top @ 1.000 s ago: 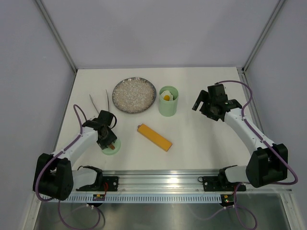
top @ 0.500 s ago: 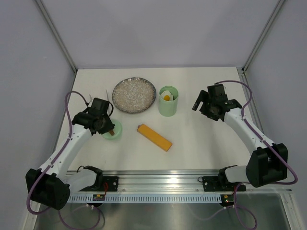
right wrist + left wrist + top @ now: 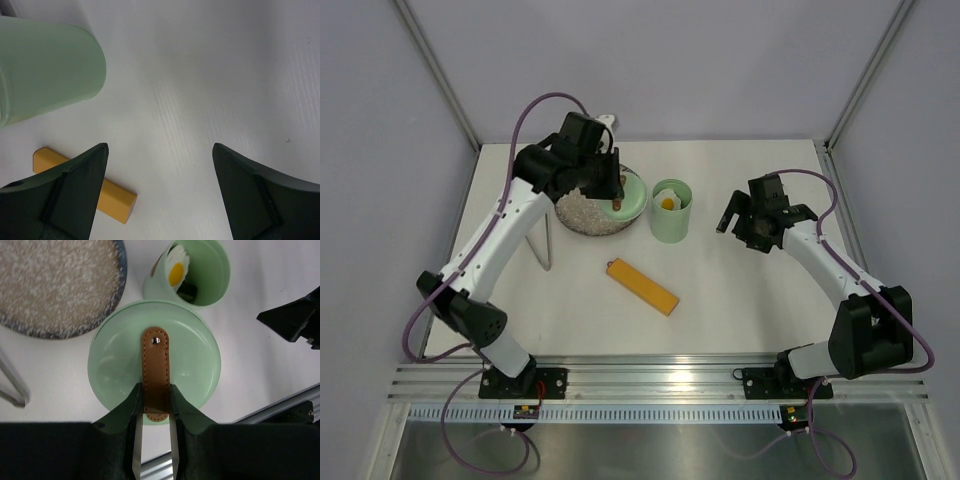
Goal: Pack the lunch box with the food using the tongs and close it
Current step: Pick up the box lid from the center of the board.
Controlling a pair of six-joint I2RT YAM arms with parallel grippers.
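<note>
Surface: You work on a white table [image 3: 740, 300] with a metal rail [image 3: 660, 372] along its near edge.
Room: Pale grey panels [image 3: 660, 70] close off the left, far and right edges.
Top view only: It shows you both arms, the tongs [image 3: 548, 250] lying toward the left edge, and an orange bar [image 3: 641, 286] mid-table.
Left wrist view only: It shows you the food [image 3: 176, 271] inside the lunch box [image 3: 212, 277].
Right wrist view only: It shows you the lunch box's outer wall and one end of the bar.
Left gripper [image 3: 156, 405]: Its jaws are clamped on the brown handle [image 3: 155, 370], holding the lid [image 3: 195, 365] off the table.
Lid position: It hangs over the right rim of the speckled plate [image 3: 582, 215], just left of the lunch box.
Lunch box position: It stands upright and uncovered near the middle of the far edge.
Right gripper [image 3: 159, 165]: Its jaws stand wide apart and hold nothing. The lunch box sits to its left, apart from it.
</note>
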